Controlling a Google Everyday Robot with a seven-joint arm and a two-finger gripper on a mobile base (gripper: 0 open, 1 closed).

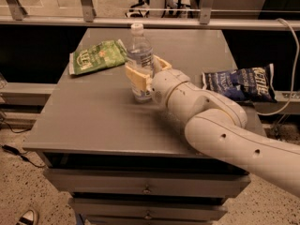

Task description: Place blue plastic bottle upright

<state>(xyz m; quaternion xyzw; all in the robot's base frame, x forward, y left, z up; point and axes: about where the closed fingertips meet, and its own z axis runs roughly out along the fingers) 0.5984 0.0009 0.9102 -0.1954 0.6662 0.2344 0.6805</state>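
My gripper [143, 69] has its two cream, blocky plastic fingers [136, 81] clamped on the blue plastic bottle [139, 55], one on the near side of it and one on the far side, gripping it about the lower half. The bottle stands upright, its base on the table [93, 121]. It is a slim, ribbed cylinder of clear, faintly bluish plastic, with a label band round the middle and a white screw cap [137, 28] on top, above the fingers.

Behind the fingers I see the smooth, rounded white wrist [171, 90], and the thick arm [243, 142] runs from the bottle toward the lower right, its glossy shell dotted with small dark holes.

Left of the bottle and a little behind it lies a flat, crinkled green chip bag [96, 56], close to it; I cannot tell whether they touch. Well to the right of the bottle lies a puffy dark blue chip bag [239, 82] with white lettering. The tabletop is matte grey and flat, with grey drawers [145, 189] below it.
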